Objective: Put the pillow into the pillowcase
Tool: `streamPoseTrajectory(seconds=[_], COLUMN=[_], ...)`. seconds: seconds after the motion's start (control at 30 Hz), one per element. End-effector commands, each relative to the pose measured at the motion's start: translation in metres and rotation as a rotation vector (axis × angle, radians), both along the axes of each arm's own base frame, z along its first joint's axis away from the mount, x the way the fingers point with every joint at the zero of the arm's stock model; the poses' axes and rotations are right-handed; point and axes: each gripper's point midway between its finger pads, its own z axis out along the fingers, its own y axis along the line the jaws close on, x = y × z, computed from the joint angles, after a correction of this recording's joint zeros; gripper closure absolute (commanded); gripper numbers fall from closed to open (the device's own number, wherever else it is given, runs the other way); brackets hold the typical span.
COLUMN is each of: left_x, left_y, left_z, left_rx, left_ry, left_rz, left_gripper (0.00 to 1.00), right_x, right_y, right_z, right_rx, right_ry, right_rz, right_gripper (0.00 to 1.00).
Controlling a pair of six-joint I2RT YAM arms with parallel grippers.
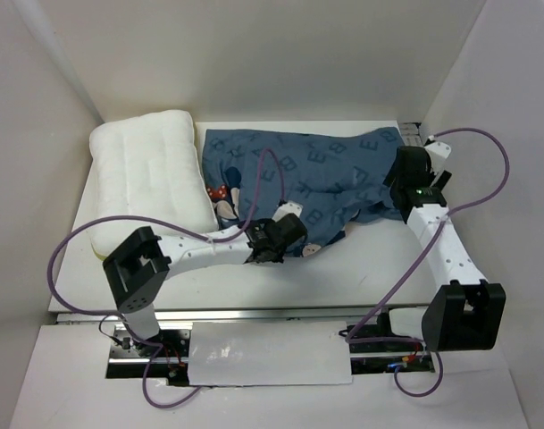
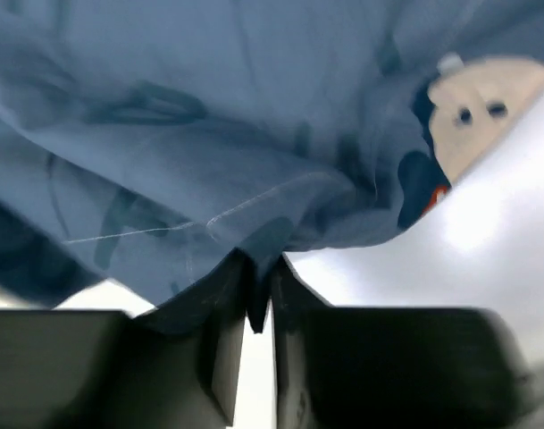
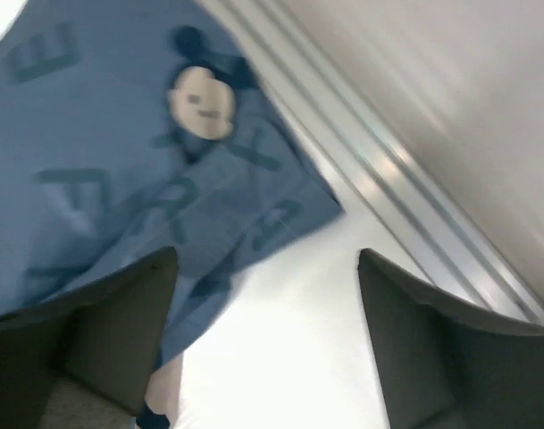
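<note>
- White bench (image 1: 379, 259), white walls (image 1: 298, 54) close on three sides.
- Pillow (image 1: 146, 170) at far-left corner; pillowcase (image 1: 325, 170) spread beside it, touching.
- Left fingers (image 2: 379, 366) nearly together at pillowcase hem; cannot tell if gripping.
- Right fingers (image 3: 120, 313) spread wide, released.

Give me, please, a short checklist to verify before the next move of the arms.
1. Left hand holds the pillowcase edge: ok, cloth sits between its nearly closed fingers.
2. Right hand holds cloth: not ok, it is open with nothing between its fingers.
3. Pillow reachable: ok, it lies uncovered left of the pillowcase.
4. Pillow inside: not ok, fully outside.
5. Pillowcase mouth spread open: cannot tell.
</note>
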Motion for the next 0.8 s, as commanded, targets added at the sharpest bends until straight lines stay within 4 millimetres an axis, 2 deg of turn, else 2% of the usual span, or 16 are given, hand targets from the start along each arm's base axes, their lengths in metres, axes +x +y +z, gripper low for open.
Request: streamPoseTrajectory(seconds=[0.0,0.03,0.07,0.17,0.23,0.27,0.3,0.33,0.37,0.4,0.43,0.5,0.53,0.6,0.7,0.77], left_x=[-0.028,-0.032,-0.038,-0.039,-0.042,-0.042,-0.042,-0.034,-0.03,-0.005,-0.006,0.007,0.017,0.018,0.023,0.027], left_y=[-0.01,-0.005,-0.007,-0.006,-0.003,-0.004,0.001,0.012,0.024,0.069,0.07,0.105,0.141,0.171,0.198,0.213], left_z=[0.0,0.0,0.002,0.035,0.065,0.078,0.085,0.094,0.106,0.107,0.103,0.098,0.094,0.085,0.074,0.066], left_rx=[0.009,0.024,0.021,-0.057,-0.13,-0.166,-0.178,-0.177,-0.209,-0.2,-0.202,-0.195,-0.154,-0.117,-0.114,-0.114], left_ry=[0.088,0.112,0.115,0.077,0.042,0.022,0.004,-0.029,-0.039,-0.035,-0.027,-0.015,-0.012,0.001,0.045,0.064], left_rz=[0.035,0.043,0.039,0.042,0.022,0.02,0.025,0.061,0.104,0.257,0.272,0.401,0.52,0.64,0.706,0.757], left_gripper=[0.69,0.56,0.44,0.31,0.0,0.0,0.0,0.0,0.0,0.0,0.0,0.0,0.0,0.0,0.0,0.0], right_x=[-0.034,-0.033,-0.032,-0.017,-0.007,0.005,0.007,0.01,0.014,0.017,0.017,0.017,0.014,0.01,0.005,-0.006], right_y=[-0.03,-0.029,-0.029,-0.01,0.013,0.039,0.053,0.068,0.095,0.131,0.139,0.176,0.189,0.218,0.235,0.235], right_z=[0.014,0.013,0.02,0.027,0.028,0.038,0.03,0.031,0.031,0.026,0.022,0.01,-0.003,-0.033,-0.07,-0.099], right_rx=[-0.032,-0.026,-0.027,0.004,0.018,0.061,0.081,0.091,0.154,0.204,0.227,0.27,0.295,0.333,0.338,0.305], right_ry=[0.038,0.049,0.052,0.027,0.008,-0.063,-0.068,-0.088,-0.116,-0.14,-0.128,-0.112,-0.074,0.017,0.123,0.217], right_rz=[-0.241,-0.246,-0.246,-0.119,0.008,0.13,0.197,0.276,0.403,0.541,0.58,0.707,0.74,0.809,0.835,0.772], right_gripper=[0.08,0.01,0.01,0.01,0.01,0.01,0.01,0.01,0.01,0.01,0.01,0.01,0.01,0.01,0.01,0.01])
